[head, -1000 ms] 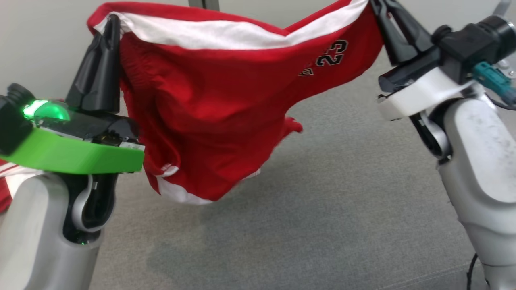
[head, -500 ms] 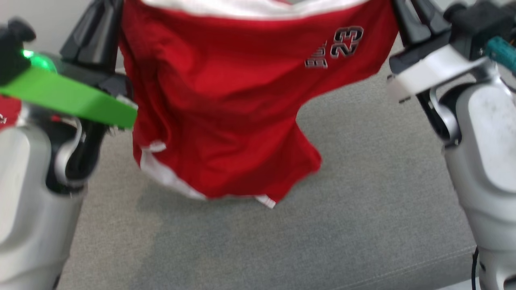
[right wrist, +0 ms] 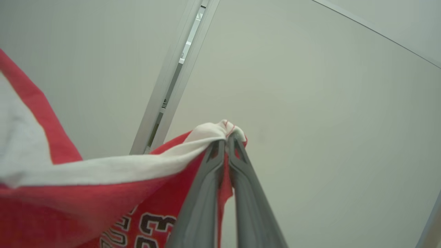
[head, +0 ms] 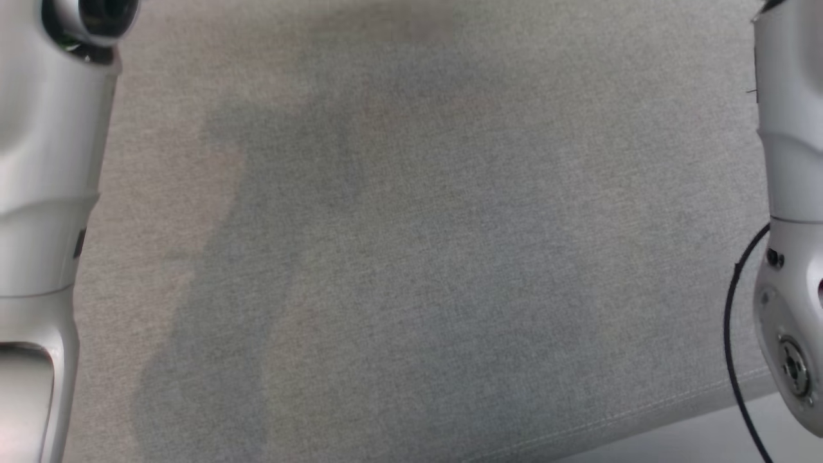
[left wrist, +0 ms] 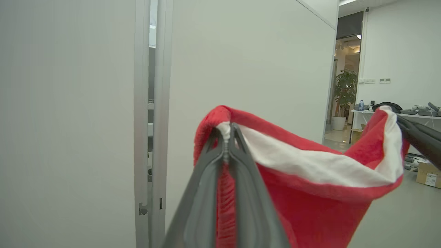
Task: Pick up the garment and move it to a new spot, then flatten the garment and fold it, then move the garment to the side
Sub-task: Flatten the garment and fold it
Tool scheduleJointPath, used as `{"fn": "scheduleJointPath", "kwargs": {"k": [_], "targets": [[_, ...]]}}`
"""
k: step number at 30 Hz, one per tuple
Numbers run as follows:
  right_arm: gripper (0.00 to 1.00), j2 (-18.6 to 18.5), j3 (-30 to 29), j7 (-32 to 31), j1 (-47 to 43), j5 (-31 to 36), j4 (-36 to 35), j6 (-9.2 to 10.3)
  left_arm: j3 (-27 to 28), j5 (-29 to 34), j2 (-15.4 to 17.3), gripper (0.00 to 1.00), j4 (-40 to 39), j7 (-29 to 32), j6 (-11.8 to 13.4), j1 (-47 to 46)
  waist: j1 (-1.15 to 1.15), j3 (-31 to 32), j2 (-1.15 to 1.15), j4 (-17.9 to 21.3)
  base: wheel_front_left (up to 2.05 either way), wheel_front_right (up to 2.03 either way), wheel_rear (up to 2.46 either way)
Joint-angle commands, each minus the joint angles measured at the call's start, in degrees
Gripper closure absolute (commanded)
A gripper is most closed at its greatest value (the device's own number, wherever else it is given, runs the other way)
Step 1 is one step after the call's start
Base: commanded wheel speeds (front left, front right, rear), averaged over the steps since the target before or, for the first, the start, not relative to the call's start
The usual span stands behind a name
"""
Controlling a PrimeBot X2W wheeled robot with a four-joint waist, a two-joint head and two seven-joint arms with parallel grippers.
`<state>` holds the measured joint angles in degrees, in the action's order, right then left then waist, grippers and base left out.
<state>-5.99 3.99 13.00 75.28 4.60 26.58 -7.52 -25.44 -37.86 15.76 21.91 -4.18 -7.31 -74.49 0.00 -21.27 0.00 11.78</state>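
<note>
Hanging stretched between the two grippers, the garment (left wrist: 310, 213) is up in the air in front of pale wall panels (left wrist: 241, 51). It is red, with a broad white band along its top, just under a red hem; the band sags in a shallow curve from one held corner to the other. Below it the red cloth falls loose and creased. Near the right-hand corner black numerals (right wrist: 151, 224) outlined in white show on the red, cut off by the bottom of the right wrist view. The left gripper (left wrist: 225, 129) has its fingers clamped together on one top corner, a ridge of bunched red cloth squeezed between them. The right gripper (right wrist: 227, 137) has its fingers pinched on the other top corner, where white and red cloth puffs out past the tips.

In the head view a grey fabric surface (head: 411, 257) spreads wide between the left forearm (head: 45, 193) and the right forearm (head: 787, 161), with a soft shadow across its middle. Its front edge, marked by a stitched seam (head: 643, 415), crosses the lower right corner; a black cable (head: 726, 321) hangs beside the right forearm there. A narrow gap (left wrist: 153, 103) parts the wall panels behind the left corner. At the far right of the left wrist view the room opens out, with a plant (left wrist: 344, 86) and a cardboard box (left wrist: 427, 174) well away.
</note>
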Motion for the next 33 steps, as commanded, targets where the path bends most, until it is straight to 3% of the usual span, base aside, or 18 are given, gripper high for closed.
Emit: {"fn": "scheduleJointPath", "kwargs": {"k": [1, 9, 18, 21, 33], "targets": [[1.0, 0.7, -0.3, 0.7, -0.1, 0.6, 0.7, 0.06, -0.8, -0.8, -0.1, 1.0, 1.2, -1.0, -0.2, -0.8, 0.0, -3.8, 0.0, 1.4, 0.0, 0.0, 0.0], [1.0, 2.7, 1.8, 2.2, -12.0, 3.2, -3.8, 0.06, -10.0, -7.3, 4.3, 1.0, 1.9, -7.7, -0.2, 6.5, 0.0, -6.2, 0.0, 2.3, 0.0, 0.0, 0.0], [1.0, 3.0, 2.9, 2.2, -30.5, 1.4, -15.6, 0.06, -13.4, -10.6, 10.0, 1.0, -4.8, -11.0, -0.2, 22.9, 0.0, -4.3, 0.0, 1.5, 0.0, 0.0, 0.0], [1.0, 3.0, 2.6, 2.2, -36.4, 2.0, -18.8, 0.06, -11.3, -10.5, 9.8, 1.0, -8.8, -11.1, -0.2, 30.0, 0.0, -2.5, 0.0, 1.2, 0.0, 0.0, 0.0], [1.0, 3.0, -1.1, 0.7, -59.0, 1.5, -30.6, 0.06, -3.1, -4.7, 3.8, 1.0, -21.9, -11.0, -0.2, 55.9, 0.0, 8.3, 0.0, 1.4, 0.0, 0.0, 0.0]]}}
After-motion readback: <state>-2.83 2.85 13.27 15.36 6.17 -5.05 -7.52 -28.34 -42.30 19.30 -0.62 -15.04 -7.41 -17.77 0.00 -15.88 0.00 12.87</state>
